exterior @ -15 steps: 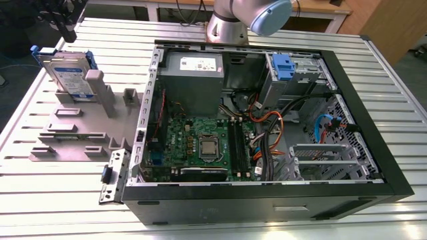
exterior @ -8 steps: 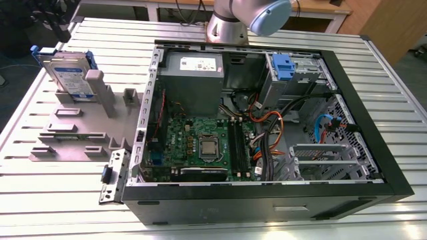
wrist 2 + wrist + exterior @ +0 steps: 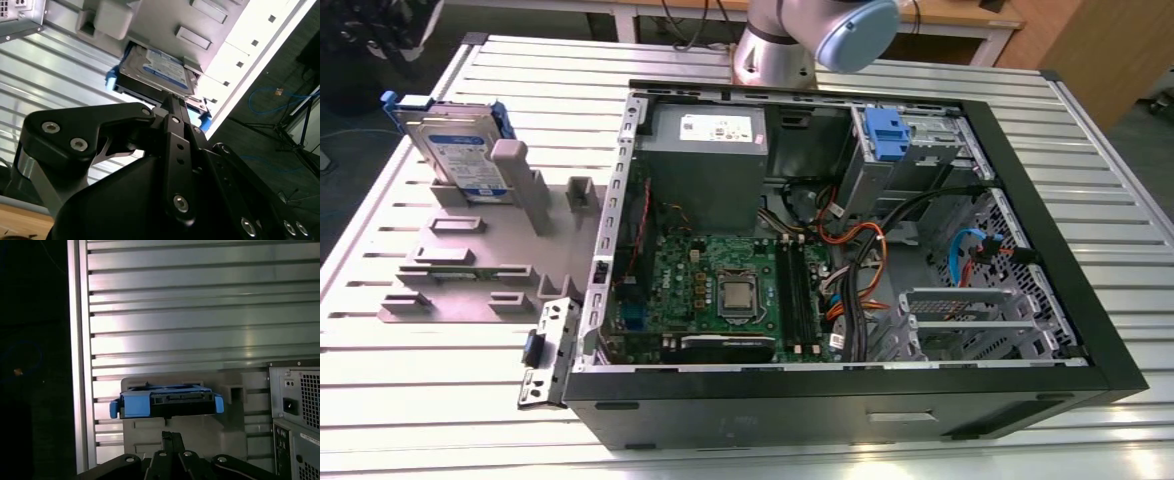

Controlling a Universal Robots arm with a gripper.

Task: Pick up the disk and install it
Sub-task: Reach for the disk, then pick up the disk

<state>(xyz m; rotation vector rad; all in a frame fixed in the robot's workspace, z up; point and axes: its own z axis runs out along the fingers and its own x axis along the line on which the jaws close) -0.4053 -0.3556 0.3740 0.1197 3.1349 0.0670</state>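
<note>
Disk (image 3: 459, 150): stands on edge, upright, slotted into a grey fixture (image 3: 467, 272) near the tabletop corner on the exterior view's left, on the side where the arm (image 3: 801, 35) rises. Blue carrier frame round its edges; blue-and-white label faces the open side of the fixture. In both wrist views it sits seated in the fixture (image 3: 200, 429), its blue-framed end (image 3: 167, 401) turned toward the camera, label face (image 3: 159, 69) visible only in the second.

Gripper (image 3: 171, 436): fingers drawn together to a narrow tip, nothing between them. The tip (image 3: 172, 100) points at the disk and stands close to it; a strip of fixture shows between tip and disk in the first wrist view, so no contact.

Fixture: flat grey base with several posts and empty slots, lying along the tabletop edge on the exterior view's left.

Computer case (image 3: 854, 405): side off, lying open on the slatted metal tabletop (image 3: 400, 400), just beside the fixture. Inside: grey power supply box (image 3: 707, 150), green motherboard (image 3: 720, 285), and a small blue clip (image 3: 887, 135) in the drive bay.
</note>
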